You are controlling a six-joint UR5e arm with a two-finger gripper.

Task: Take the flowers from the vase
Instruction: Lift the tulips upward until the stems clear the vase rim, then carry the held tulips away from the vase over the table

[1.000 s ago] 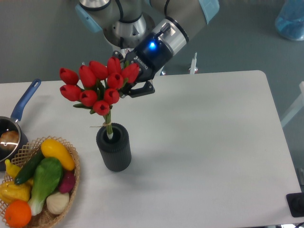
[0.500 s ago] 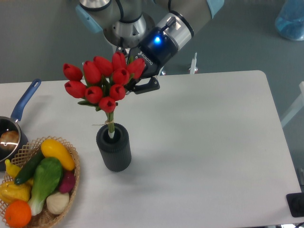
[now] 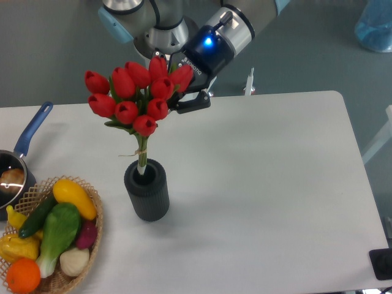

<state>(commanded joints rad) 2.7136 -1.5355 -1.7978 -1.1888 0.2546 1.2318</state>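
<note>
Gripper (image 3: 173, 101) clamped on the bunch of red tulip flowers (image 3: 136, 98): lift straight up so the stems clear the ribbed dark-grey cylindrical vase (image 3: 147, 191).

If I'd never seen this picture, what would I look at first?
Probably the red flowers, a bright bunch held up high at the back left of the white table by the robot's gripper, whose blue light glows just behind them. Their stems reach down toward the mouth of the dark vase right below. Next you'd spot the basket of colourful vegetables in the front left corner.
</note>
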